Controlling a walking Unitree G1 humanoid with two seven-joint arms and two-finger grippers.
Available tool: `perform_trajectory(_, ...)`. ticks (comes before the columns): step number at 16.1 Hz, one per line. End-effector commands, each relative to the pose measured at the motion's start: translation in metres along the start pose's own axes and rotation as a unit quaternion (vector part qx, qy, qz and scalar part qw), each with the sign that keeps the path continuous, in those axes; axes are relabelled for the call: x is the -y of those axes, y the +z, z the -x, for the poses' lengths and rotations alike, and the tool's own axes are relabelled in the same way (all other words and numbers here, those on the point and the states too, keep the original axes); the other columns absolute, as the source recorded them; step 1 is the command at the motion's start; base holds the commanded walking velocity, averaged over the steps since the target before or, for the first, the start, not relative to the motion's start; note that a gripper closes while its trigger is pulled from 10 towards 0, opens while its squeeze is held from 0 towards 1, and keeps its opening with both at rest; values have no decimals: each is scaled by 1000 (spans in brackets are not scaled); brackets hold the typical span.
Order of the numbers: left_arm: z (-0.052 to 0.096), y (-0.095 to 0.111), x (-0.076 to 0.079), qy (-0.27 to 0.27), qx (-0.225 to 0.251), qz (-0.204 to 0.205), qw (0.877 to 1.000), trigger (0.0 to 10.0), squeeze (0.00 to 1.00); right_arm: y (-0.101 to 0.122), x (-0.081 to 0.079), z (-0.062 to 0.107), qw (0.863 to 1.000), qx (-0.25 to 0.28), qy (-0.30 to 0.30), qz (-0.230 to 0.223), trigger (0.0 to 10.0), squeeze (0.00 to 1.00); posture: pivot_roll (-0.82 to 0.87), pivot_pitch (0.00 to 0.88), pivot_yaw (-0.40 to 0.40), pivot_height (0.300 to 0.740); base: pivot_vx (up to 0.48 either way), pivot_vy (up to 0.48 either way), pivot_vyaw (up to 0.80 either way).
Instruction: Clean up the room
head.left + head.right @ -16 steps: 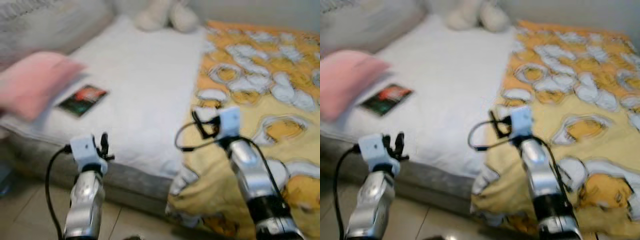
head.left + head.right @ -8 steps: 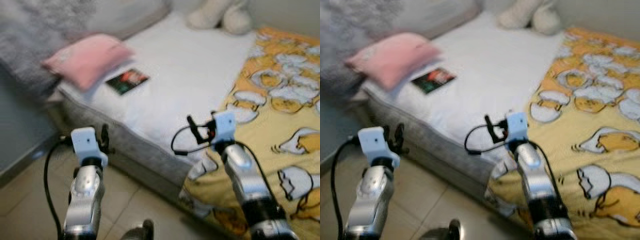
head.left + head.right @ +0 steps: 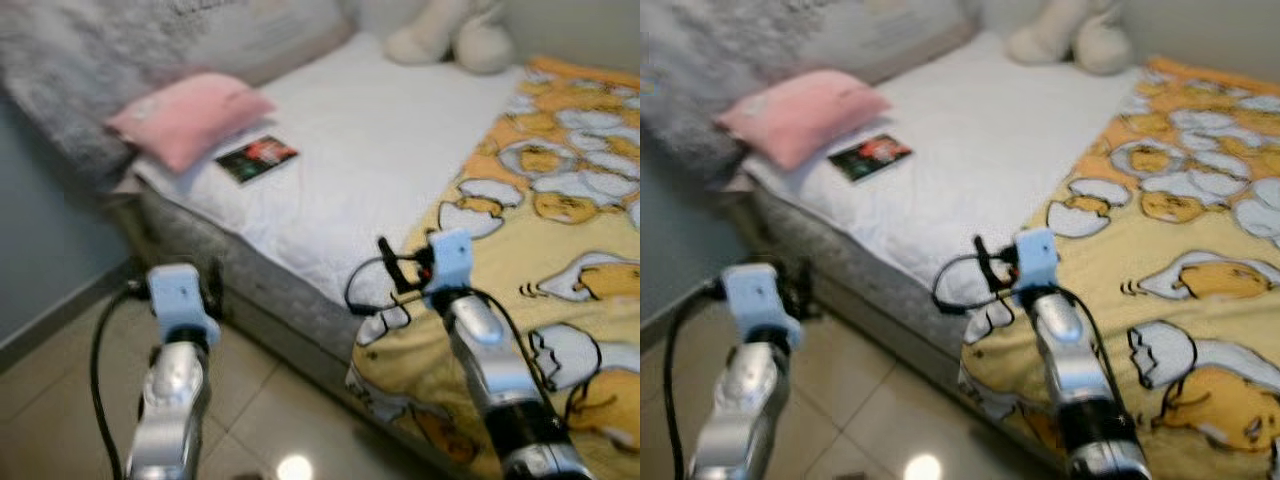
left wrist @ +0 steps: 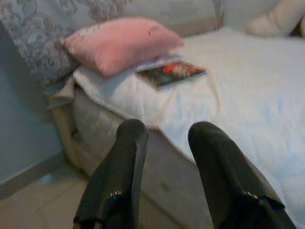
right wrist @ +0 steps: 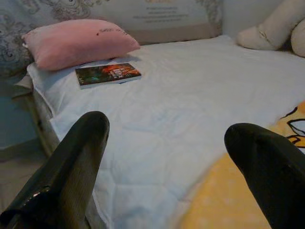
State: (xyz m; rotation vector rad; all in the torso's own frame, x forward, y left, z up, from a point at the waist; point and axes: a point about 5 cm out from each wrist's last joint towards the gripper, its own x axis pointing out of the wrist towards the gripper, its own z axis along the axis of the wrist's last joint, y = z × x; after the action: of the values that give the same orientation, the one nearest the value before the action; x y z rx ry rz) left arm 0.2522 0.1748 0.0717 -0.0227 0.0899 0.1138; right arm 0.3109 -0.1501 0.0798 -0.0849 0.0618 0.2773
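Nearest, the left claw (image 4: pixel 164 176) hangs over the tiled floor (image 3: pixel 60 370) just short of the bed's near left corner, its fingers (image 4: pixel 121 167) a narrow gap apart and holding nothing. The right claw (image 5: pixel 167 167) is raised over the near edge of the bed (image 3: pixel 340 170), where the yellow patterned blanket (image 3: pixel 560 200) meets the white sheet, fingers wide apart and empty. Farther left on the sheet lies a book (image 3: pixel 257 158) with a dark cover, just beside a pink pillow (image 3: pixel 190 115). A cream plush toy (image 3: pixel 450 35) sits at the far end.
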Motion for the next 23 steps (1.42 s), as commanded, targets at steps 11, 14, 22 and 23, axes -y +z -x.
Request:
perform_trajectory(11,-3,20,0,8,32,10,999,10000,0,-2,-4,-3,1000,4,9,5,10000,341,-88,0,66,740,119,0,466)
perform_trajectory(14,-3,18,-3,19,24,11,999,10000,0,-6,0,-2,1000,-8,-5,2,10000,47,-89,0,67,740,458,0,304)
perform_trajectory(22,-3,21,-3,20,29,3,999,10000,0,-4,-4,-6,1000,0,4,0,10000,129,-77,0,65,740,460,0,511)
perform_trajectory(23,-3,21,-3,21,29,3,999,10000,0,-4,-4,-7,1000,1,6,0,10000,145,-72,0,61,740,465,0,650)
